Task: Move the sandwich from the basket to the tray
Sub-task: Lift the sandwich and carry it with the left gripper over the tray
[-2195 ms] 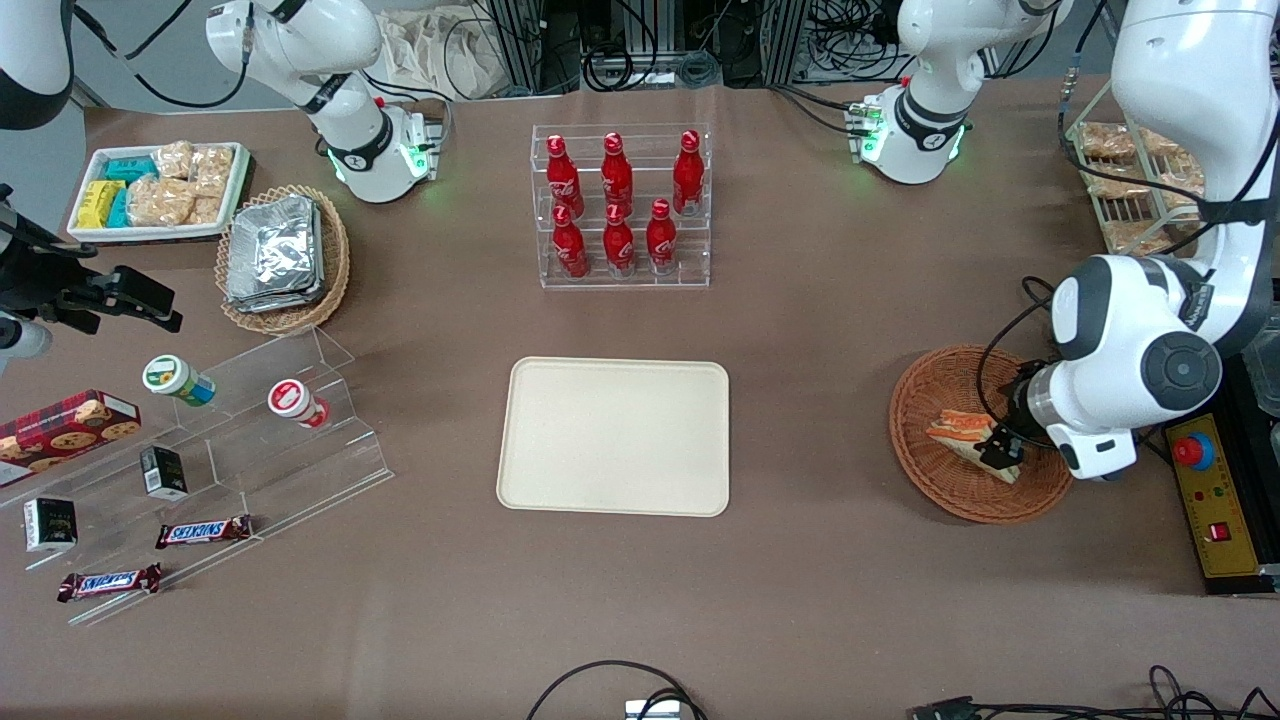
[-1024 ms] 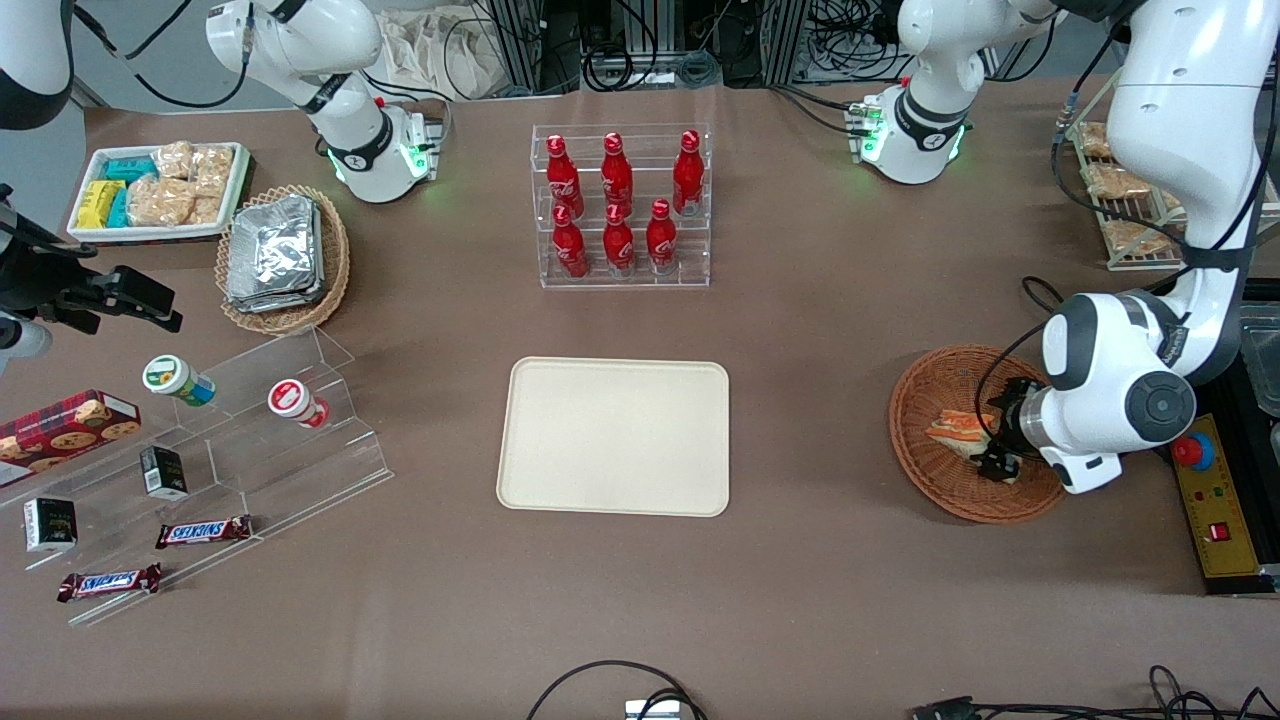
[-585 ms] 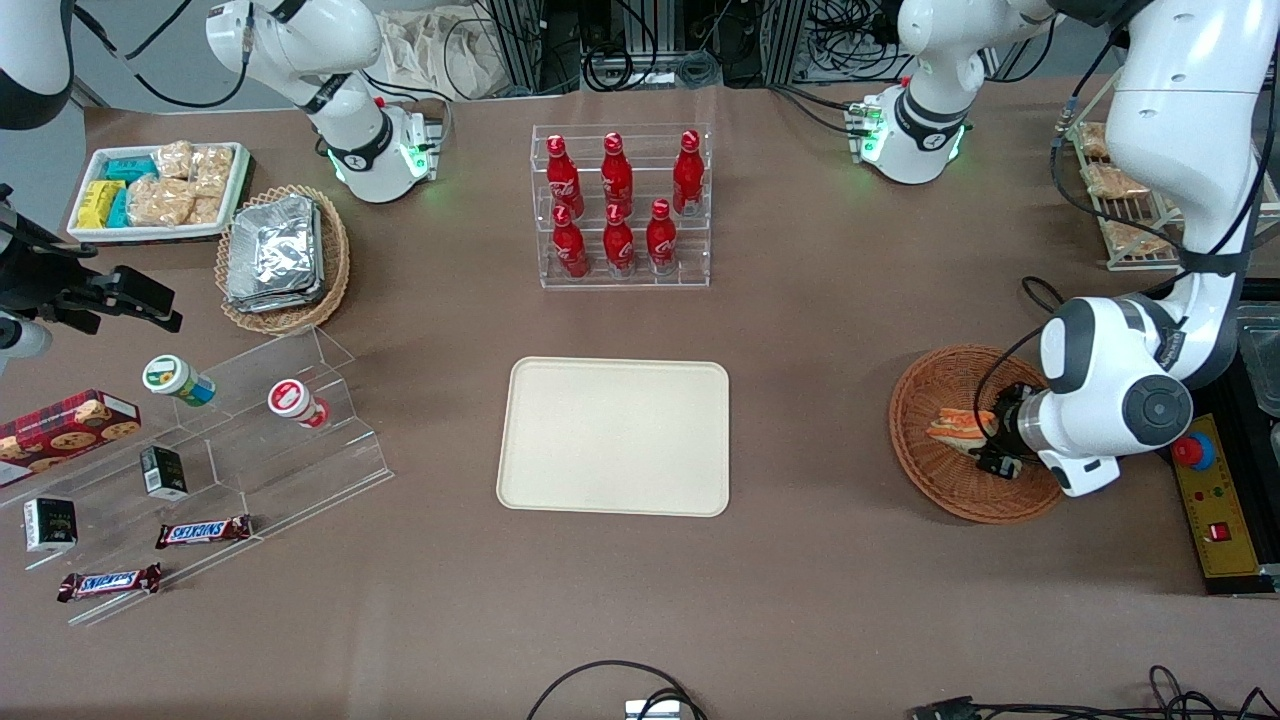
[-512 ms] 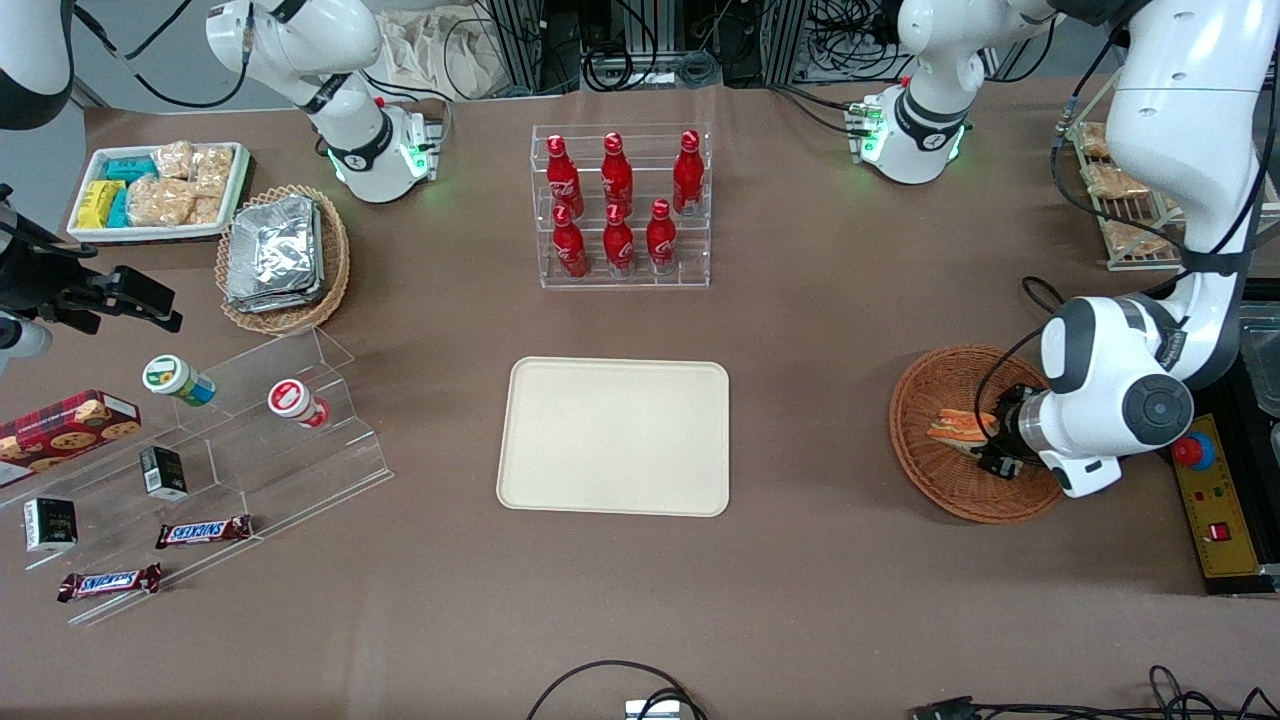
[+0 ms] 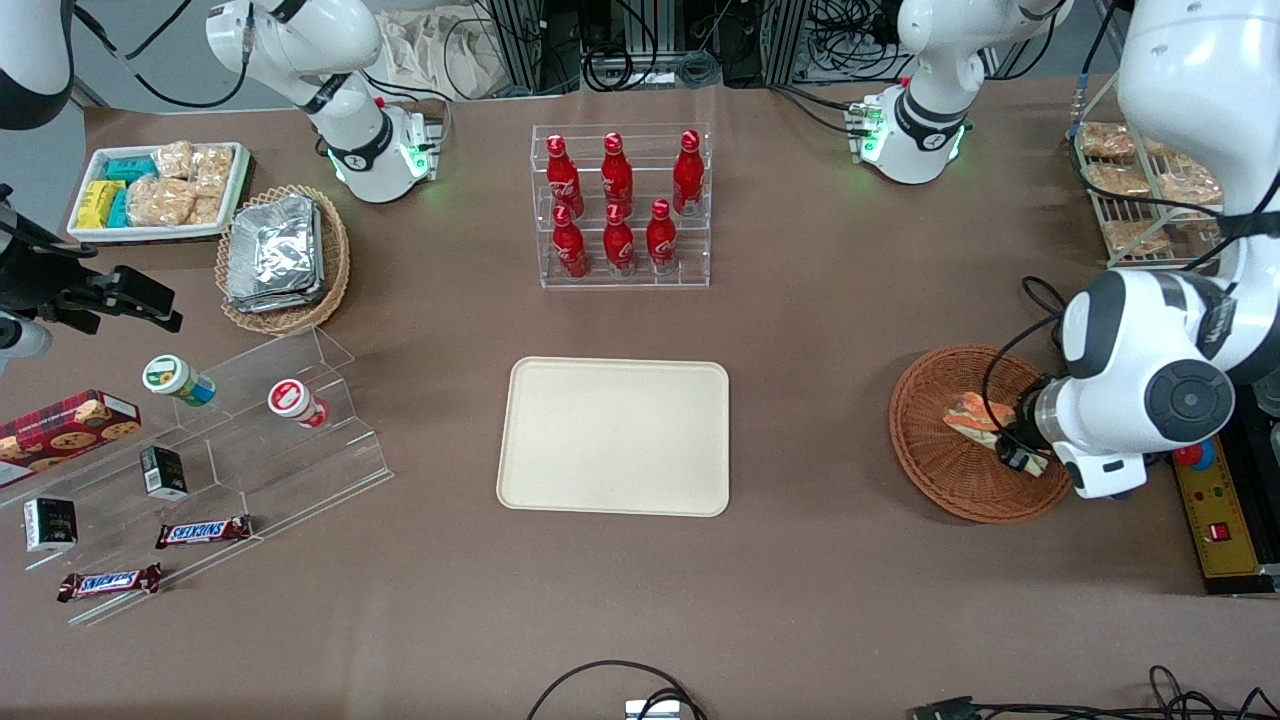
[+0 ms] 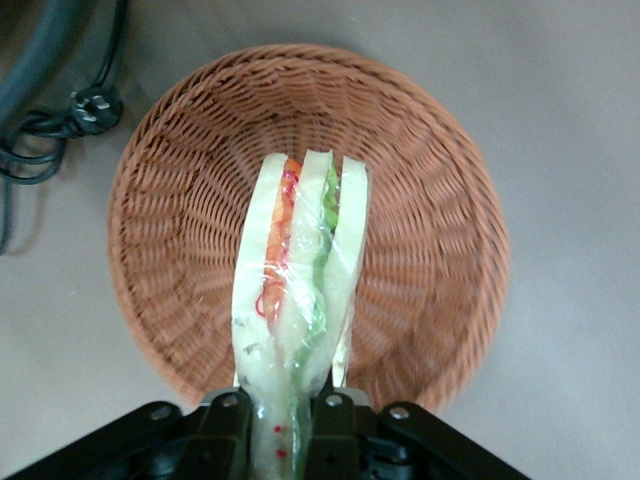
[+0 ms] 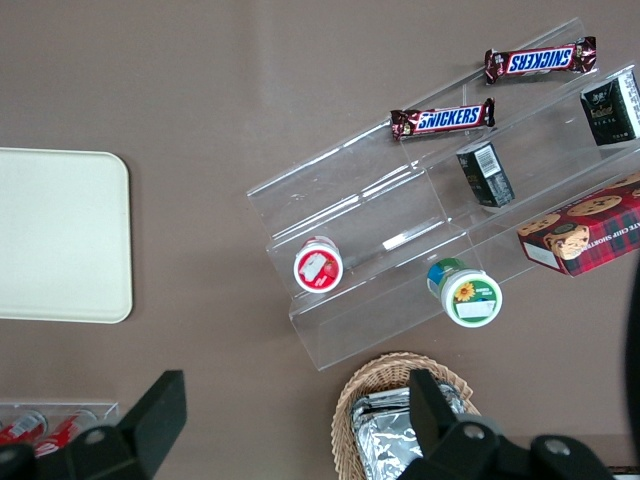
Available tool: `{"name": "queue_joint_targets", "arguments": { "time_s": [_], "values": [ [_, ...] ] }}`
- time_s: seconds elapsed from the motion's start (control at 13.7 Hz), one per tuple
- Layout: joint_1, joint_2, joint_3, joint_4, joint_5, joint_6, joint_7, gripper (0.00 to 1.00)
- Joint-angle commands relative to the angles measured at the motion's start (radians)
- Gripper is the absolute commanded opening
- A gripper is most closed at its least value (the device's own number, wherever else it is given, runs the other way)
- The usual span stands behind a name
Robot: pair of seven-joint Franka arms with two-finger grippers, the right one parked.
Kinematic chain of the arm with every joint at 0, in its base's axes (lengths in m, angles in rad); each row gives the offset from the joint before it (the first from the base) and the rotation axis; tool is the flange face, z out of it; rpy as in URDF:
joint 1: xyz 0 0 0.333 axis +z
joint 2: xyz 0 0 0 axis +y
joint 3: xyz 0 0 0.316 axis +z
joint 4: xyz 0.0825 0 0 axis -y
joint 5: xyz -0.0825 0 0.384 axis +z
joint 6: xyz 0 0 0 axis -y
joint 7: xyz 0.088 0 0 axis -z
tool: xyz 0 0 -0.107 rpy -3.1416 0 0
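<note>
Currently the gripper (image 6: 290,415) is clamped on one end of the sandwich (image 6: 297,290), holding it above the basket (image 6: 440,200). The grip is narrow and the wrapping slick; a fast swing toward the tray (image 5: 614,436) could let the sandwich pivot or slip free.

Reddish-brown woven basket (image 6: 420,200), pale sandwich (image 6: 300,290) with orange-green layers, black claw (image 6: 290,425), cream tray (image 5: 614,436)
</note>
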Motion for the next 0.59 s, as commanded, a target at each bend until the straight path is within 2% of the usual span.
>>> {"name": "queue_joint_targets", "arguments": {
  "time_s": [0.0, 0.22, 0.37, 0.51],
  "values": [
    [-0.005, 0.01, -0.079, 0.197, 0.014, -0.187, 0.118, 0.0],
    [-0.007, 0.006, -0.176, 0.264, 0.014, -0.204, 0.314, 0.0],
    [-0.008, 0.012, -0.263, 0.282, 0.006, -0.206, 0.324, 0.0],
    [-0.065, 0.05, -0.322, 0.29, 0.016, -0.2, 0.327, 0.0]
  ]
}}
